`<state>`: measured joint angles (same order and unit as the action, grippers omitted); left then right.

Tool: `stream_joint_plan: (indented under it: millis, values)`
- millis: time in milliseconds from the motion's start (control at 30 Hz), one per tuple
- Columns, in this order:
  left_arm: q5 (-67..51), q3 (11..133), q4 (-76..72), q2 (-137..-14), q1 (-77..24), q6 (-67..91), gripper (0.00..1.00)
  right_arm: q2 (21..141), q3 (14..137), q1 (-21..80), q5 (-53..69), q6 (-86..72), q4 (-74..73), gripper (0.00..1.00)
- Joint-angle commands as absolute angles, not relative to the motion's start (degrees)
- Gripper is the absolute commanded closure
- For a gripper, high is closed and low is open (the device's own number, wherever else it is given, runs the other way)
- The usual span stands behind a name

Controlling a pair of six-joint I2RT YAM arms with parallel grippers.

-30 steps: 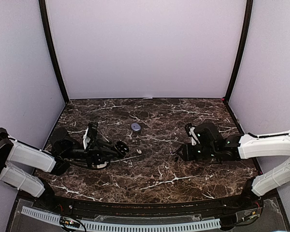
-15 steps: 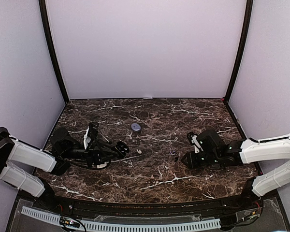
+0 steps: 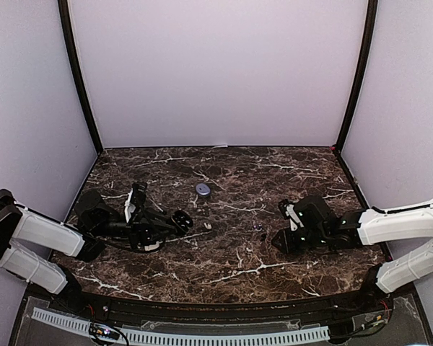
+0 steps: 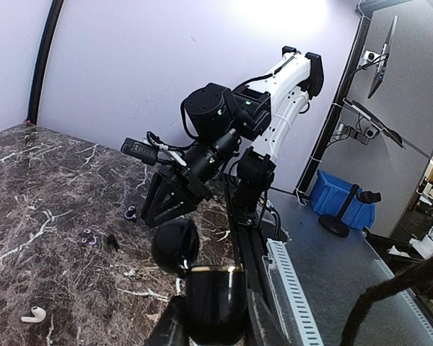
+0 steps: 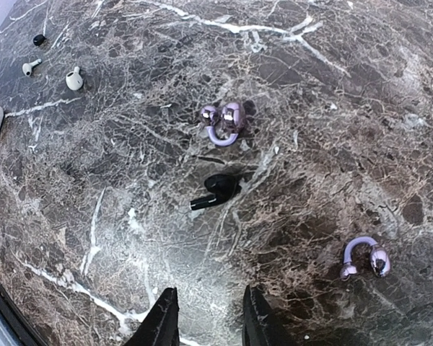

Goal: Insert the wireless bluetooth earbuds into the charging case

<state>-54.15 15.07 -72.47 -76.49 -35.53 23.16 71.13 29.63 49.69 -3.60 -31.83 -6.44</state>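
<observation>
A: What does the left claw point(image 3: 180, 219) have?
B: It is clamped on a black case point(image 4: 215, 303), at the bottom centre of the left wrist view. The lid point(image 4: 175, 246) is open, up and left of the gold-rimmed body.
A: Is anything inside the case?
B: I cannot tell. Only the outer wall and rim show.
A: And the right claw point(image 5: 206, 324)?
B: Narrow, with nothing between its fingers but bare worktop point(image 5: 332, 86). In the top view it sits low at right of centre, tips pointing toward the middle.
A: Where are the buds?
B: Loose on the worktop. In the right wrist view a black bud point(image 5: 215, 192) with a short stem lies mid-frame, above the claw tips and apart from them. A ring-shaped purple bud point(image 5: 224, 122) lies just above it. A second purple bud point(image 5: 364, 259) lies at lower right, well apart.
A: Any white ones?
B: Two in the upper left corner, near each other: a stemmed white bud point(image 5: 31, 67) and a rounder white bud point(image 5: 73, 78).
A: Anything else?
B: A round grey disc point(image 3: 203, 189) lies above centre in the top view, apart from both claws.
</observation>
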Motion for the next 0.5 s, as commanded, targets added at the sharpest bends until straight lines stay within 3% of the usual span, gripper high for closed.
stream_joint_plan:
  millis: [0,133,267,467]
  values:
    - [-54.78,15.94,-75.06,-76.37,-35.60,23.38,0.77,71.99,28.56,49.31,-2.23,-32.37,-4.56,0.70]
    - [-54.86,15.91,-75.57,-76.55,-35.60,23.64,0.77,72.96,28.17,49.32,-1.51,-32.61,-4.11,0.77]
    - [-54.85,15.99,-75.68,-76.64,-35.60,23.73,0.76,74.18,27.76,49.45,0.25,-31.81,-2.71,1.00]
    - [-54.68,15.83,-75.50,-76.29,-35.60,23.65,0.77,75.68,26.57,49.73,0.68,-32.32,0.54,1.00]
